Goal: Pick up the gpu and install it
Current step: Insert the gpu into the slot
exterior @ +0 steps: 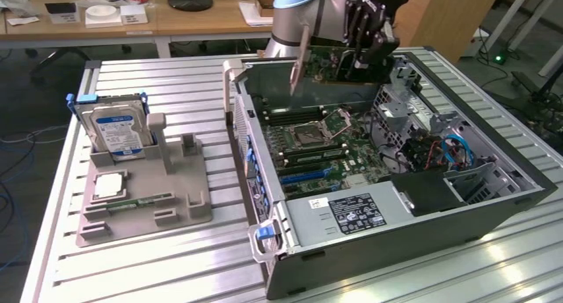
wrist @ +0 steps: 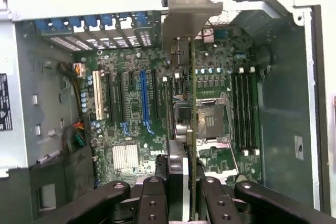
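The jaws grip the gpu (exterior: 330, 66) narrowly; it hangs on edge over the far end of the open computer case (exterior: 492, 204), with its silver bracket (exterior: 299, 56) toward the exterior view's left. Below, the motherboard (wrist: 126, 108) and its blue slot (wrist: 143, 98) lie uncovered, while a drive cage (exterior: 413, 112) crowds the exterior view's right. The case lies on a ribbed metal bench (exterior: 158, 276) near a grey holder (exterior: 176, 214) carrying a hard drive (exterior: 118, 132).

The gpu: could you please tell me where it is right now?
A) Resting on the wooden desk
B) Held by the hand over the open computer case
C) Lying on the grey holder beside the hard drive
B: the hand is closed on the gpu, holding it in the air over the open computer case, with its silver bracket toward the exterior view's left.
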`<state>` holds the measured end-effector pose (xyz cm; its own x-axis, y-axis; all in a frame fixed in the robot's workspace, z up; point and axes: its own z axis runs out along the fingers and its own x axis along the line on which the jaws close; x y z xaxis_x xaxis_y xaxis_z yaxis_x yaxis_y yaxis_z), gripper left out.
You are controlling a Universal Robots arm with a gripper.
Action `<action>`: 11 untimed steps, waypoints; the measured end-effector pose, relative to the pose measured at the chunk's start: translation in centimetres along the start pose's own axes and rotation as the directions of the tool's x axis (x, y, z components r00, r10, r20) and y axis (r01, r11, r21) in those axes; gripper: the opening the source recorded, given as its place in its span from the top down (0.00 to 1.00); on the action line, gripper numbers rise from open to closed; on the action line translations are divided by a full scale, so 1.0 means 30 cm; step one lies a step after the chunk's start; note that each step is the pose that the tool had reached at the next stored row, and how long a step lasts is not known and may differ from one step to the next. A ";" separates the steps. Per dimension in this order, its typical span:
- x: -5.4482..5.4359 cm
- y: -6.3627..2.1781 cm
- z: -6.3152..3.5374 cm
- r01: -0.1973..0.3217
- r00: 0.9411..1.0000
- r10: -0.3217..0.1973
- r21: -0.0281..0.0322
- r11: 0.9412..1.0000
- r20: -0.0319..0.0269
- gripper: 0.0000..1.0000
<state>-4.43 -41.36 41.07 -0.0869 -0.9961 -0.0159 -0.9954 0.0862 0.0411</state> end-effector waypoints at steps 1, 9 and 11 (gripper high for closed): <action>0.000 0.000 0.000 0.015 1.000 -0.015 0.000 1.000 -0.001 0.72; 0.002 0.000 0.001 0.113 0.994 -0.113 0.000 0.994 -0.005 0.72; 0.004 -0.001 0.004 0.119 0.993 -0.119 0.009 0.993 -0.005 0.72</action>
<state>-4.43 -41.46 40.94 0.0323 -0.9994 -0.0156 -0.9990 -0.0327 0.0302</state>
